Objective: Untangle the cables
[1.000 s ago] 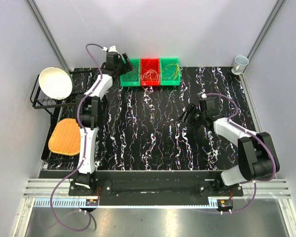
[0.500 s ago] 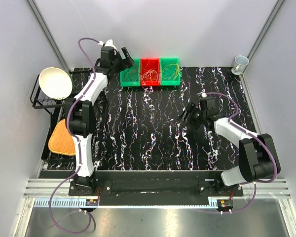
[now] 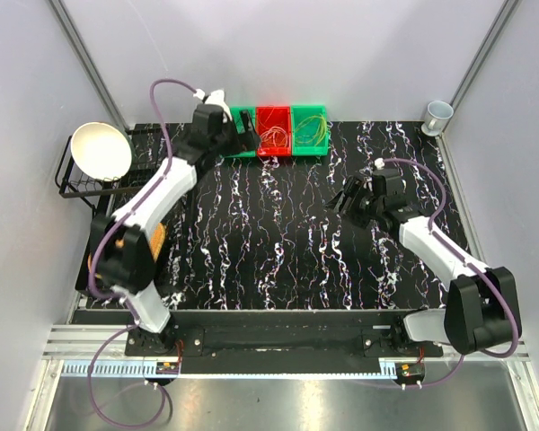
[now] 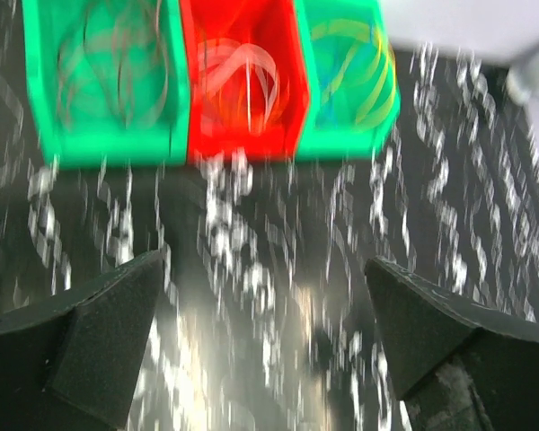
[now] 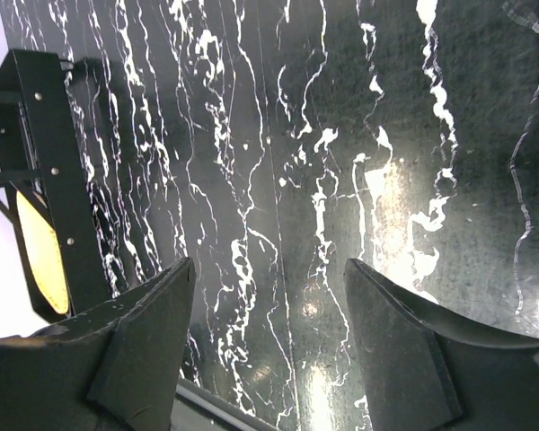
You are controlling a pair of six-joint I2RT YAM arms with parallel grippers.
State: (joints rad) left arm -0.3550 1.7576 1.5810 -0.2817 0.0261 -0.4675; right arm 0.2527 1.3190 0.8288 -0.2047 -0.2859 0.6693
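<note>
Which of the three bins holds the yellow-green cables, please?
The green bin at the row's right end, next to the red bin; the other green bin, at the left end, holds darker loops.

left wrist view: motion smear, your cables (image 4: pixel 247 76) read as coloured streaks, strands uncountable | top view: left tool (image 3: pixel 248 136) hides most of the left green bin (image 3: pixel 245 114) from you, wires elsewhere too thin to separate | right wrist view: rack (image 5: pixel 45 135) and yellow pad (image 5: pixel 40 247) cut off at the left edge
</note>
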